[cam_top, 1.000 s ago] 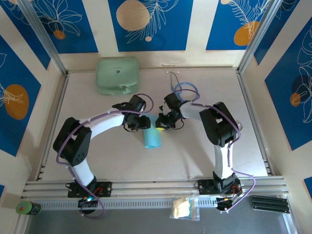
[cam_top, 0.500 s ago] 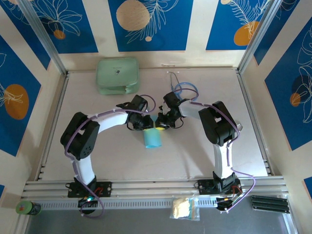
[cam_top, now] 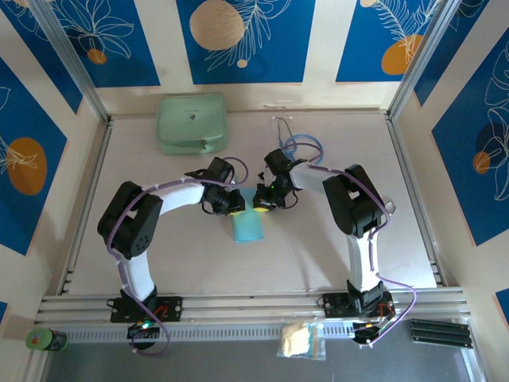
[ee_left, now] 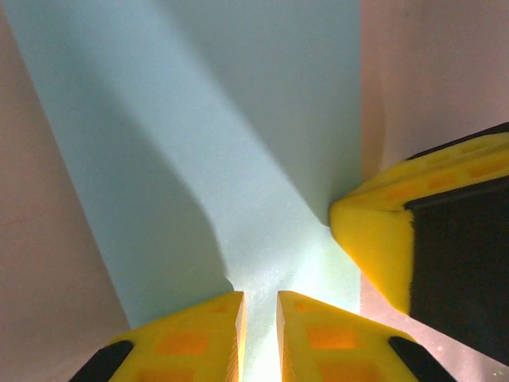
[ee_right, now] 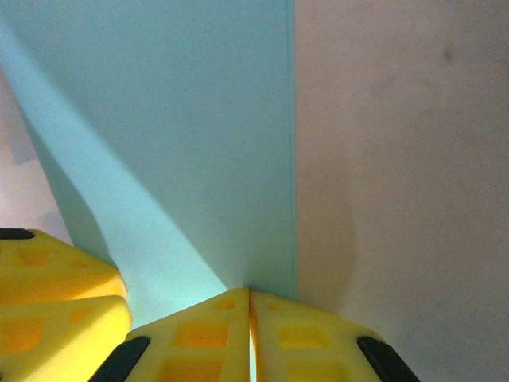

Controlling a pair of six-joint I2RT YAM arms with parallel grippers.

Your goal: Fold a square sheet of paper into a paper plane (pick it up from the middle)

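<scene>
Top view, paper: the thin light-blue paper sheet lies on the pale desk near its middle, as a narrow folded strip. Its long axis runs about from 12 to 6 o'clock.
Top view, claws: the left claw is at 10 o'clock from the strip's middle and the right claw at 1 o'clock. Both meet its long sides near the middle, and the strip runs on to 12 and 6 o'clock from them. I judge neither arm to be nearer.
Top view, others: the mint-green rounded case is at 11 o'clock and the blue-tubed stethoscope at 1 o'clock, both well apart from the paper sheet.
Left wrist, claw: the left claw has its yellow fingers almost together, with a thin slit between. The paper sheet runs into the slit, so I judge that it pinches the paper.
Left wrist, neighbour: one yellow finger of the right claw touches the paper's edge at 3 o'clock.
Right wrist, claw: the right claw is closed to a hairline, and the straight right edge of the paper sheet goes into it.
Right wrist, neighbour: the left claw's fingers are at 8 o'clock, just beside.
Hard to see: the creases, the number of layers and the pinched part itself are hidden by the fingers.
</scene>
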